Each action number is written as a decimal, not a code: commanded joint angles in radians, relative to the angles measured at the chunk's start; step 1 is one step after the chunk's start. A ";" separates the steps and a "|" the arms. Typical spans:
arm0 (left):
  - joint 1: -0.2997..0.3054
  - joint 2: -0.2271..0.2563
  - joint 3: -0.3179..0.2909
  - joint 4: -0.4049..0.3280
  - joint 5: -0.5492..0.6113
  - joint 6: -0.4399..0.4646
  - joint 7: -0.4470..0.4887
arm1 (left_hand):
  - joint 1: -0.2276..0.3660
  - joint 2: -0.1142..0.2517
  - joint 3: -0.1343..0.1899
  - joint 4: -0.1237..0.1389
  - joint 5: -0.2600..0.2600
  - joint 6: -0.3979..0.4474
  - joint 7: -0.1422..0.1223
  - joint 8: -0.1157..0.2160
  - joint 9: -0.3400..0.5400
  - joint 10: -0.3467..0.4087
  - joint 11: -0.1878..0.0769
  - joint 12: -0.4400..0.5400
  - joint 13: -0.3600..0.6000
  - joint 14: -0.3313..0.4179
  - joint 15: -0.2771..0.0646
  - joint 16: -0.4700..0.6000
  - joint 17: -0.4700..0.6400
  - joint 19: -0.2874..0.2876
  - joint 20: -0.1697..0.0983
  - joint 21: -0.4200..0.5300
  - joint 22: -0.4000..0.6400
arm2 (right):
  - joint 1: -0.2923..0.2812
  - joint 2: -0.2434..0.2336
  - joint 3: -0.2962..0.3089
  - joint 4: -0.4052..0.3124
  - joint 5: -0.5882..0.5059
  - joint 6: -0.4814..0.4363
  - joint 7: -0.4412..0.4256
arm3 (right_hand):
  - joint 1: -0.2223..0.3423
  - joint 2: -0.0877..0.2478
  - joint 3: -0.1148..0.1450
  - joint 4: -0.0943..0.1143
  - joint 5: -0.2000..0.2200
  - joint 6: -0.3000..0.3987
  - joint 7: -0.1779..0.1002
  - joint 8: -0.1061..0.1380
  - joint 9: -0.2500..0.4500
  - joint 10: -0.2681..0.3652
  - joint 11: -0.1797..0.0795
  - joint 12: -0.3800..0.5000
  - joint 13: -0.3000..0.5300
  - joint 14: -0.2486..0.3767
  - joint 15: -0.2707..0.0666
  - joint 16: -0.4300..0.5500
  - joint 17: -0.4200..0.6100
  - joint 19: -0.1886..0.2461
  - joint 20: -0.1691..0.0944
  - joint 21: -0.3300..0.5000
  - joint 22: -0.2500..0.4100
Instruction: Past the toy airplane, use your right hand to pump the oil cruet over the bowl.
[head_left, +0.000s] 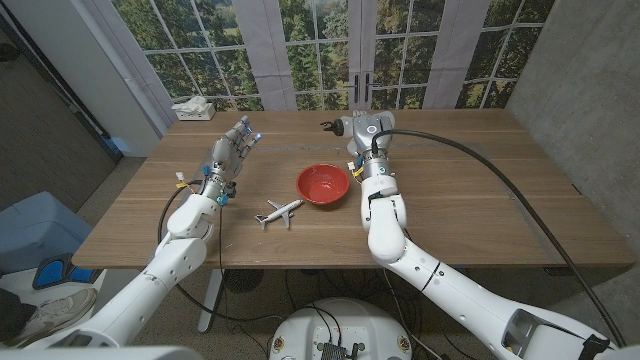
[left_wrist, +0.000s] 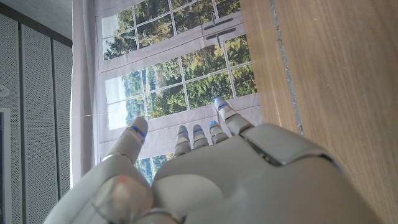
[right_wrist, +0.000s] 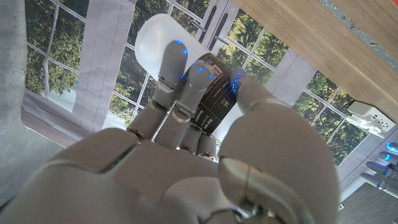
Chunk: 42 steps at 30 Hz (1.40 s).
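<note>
Head view: my right hand (head_left: 358, 133) grips the oil cruet (head_left: 334, 127), lifted just behind the red bowl (head_left: 322, 184) (wrist cam confirms fingers (right_wrist: 180, 81) wrapped). Toy airplane (head_left: 279, 211) sits near the bowl. Left hand (head_left: 231, 148) released, fingers spread.

Toy airplane (head_left: 279, 211) and bowl (head_left: 322, 184) crowd table (head_left: 480, 210) middle near front edge; right half bare.

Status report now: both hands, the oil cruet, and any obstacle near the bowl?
Right hand grips oil cruet, held up past the bowl. Left hand open, raised, holds nothing. Toy airplane on table beside bowl, not blocking.
</note>
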 joint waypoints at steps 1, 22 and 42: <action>-0.017 0.005 0.006 -0.011 0.013 0.015 0.013 | 0.011 0.069 -0.003 -0.002 0.006 -0.002 -0.008 0.002 0.002 0.000 -0.003 0.003 0.004 -0.001 -0.061 0.000 0.002 0.010 -0.023 0.000 0.002 | 0.018 -0.001 0.010 -0.007 0.129 -0.040 -0.066 | 0.000 0.014 0.001 0.004 0.005 0.006 0.002 0.006 -0.002 0.003 -0.001 0.005 -0.002 0.015 -0.002 0.008 0.007 0.008 -0.096 0.003 -0.001; -0.037 0.016 0.018 -0.045 0.040 0.042 0.040 | 0.011 0.068 -0.004 -0.002 0.006 -0.004 -0.009 0.002 0.002 0.002 -0.003 0.003 0.004 -0.001 -0.062 0.000 0.003 0.011 -0.023 -0.003 0.002 | 0.001 -0.024 0.086 -0.133 0.463 -0.113 -0.169 | -0.010 0.014 -0.006 0.007 0.005 0.007 0.008 0.006 -0.013 -0.004 -0.001 0.004 -0.017 0.030 -0.001 0.010 0.019 0.016 -0.095 0.001 -0.003; -0.015 0.026 0.019 -0.089 0.055 0.051 0.070 | 0.010 0.066 -0.004 -0.003 0.006 -0.006 -0.010 0.002 0.002 0.002 -0.005 0.003 0.004 0.000 -0.062 0.001 0.003 0.013 -0.023 -0.004 0.002 | -0.022 -0.062 0.190 -0.245 0.863 -0.134 -0.264 | -0.016 0.016 -0.006 0.005 0.007 0.006 0.006 0.007 -0.027 -0.020 0.005 0.002 -0.038 0.020 -0.001 -0.008 0.016 0.012 -0.096 -0.013 -0.007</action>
